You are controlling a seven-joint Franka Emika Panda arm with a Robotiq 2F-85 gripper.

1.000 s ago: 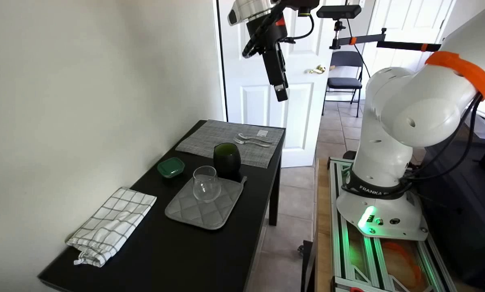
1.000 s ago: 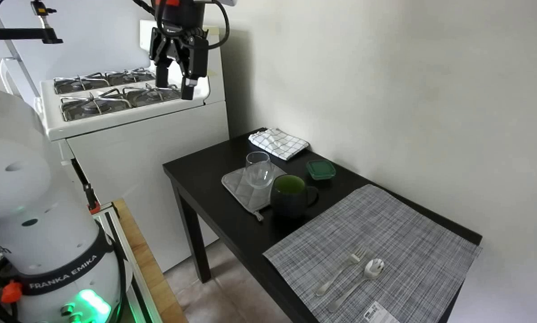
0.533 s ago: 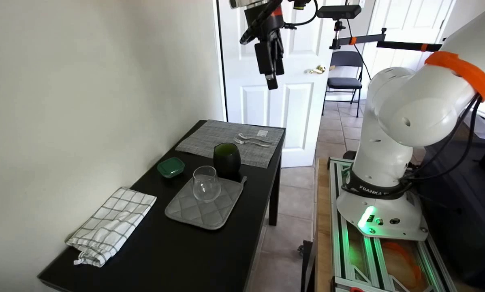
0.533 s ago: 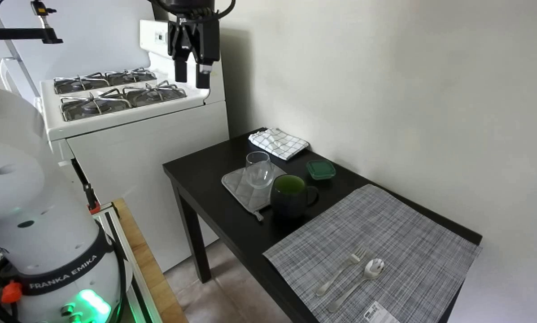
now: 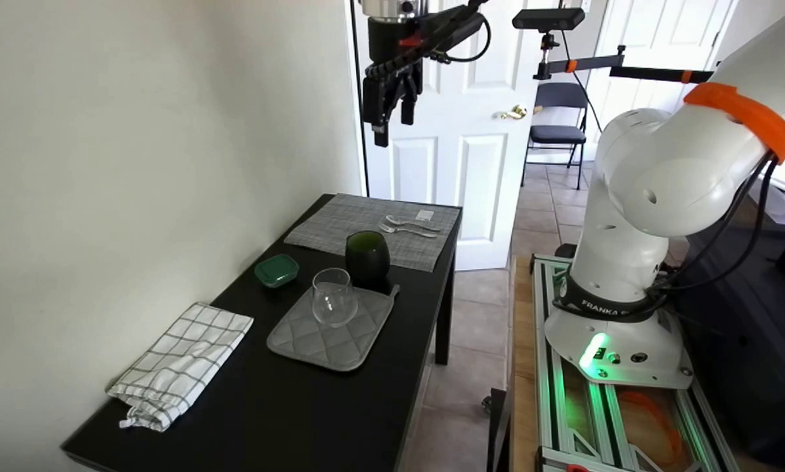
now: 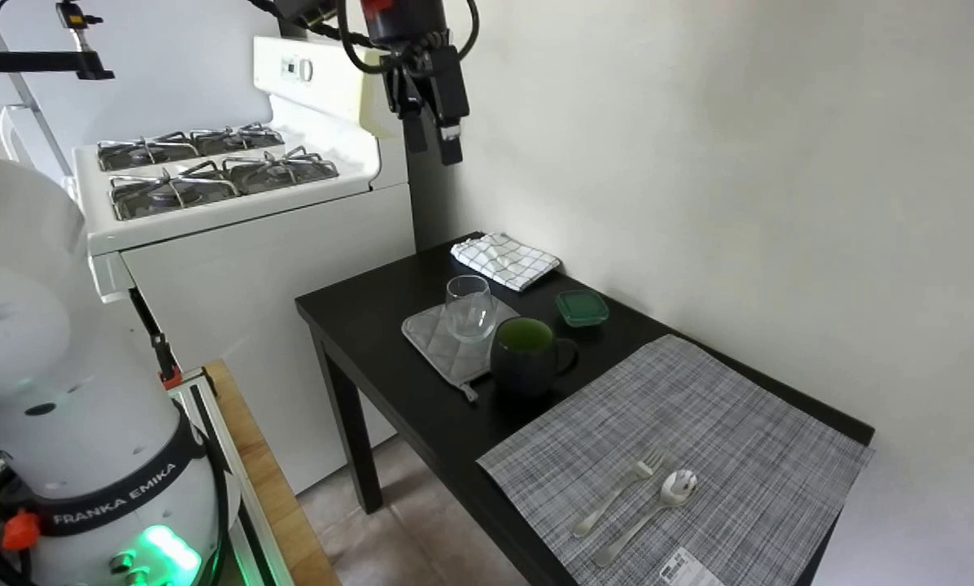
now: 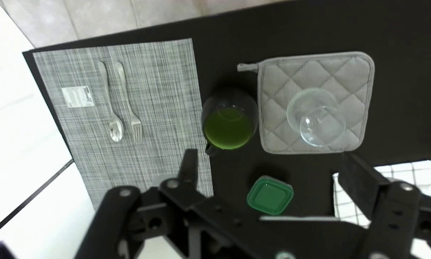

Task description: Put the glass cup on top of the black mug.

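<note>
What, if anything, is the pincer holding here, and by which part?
Nothing is held: the pincer hangs open above the table, with nothing between its jaws. The glass stands on the pot holder, the mug beside it.

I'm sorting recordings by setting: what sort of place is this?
Most likely a home kitchen: there is a stove, a quilted pot holder, and a placemat laid with a fork and spoon.
</note>
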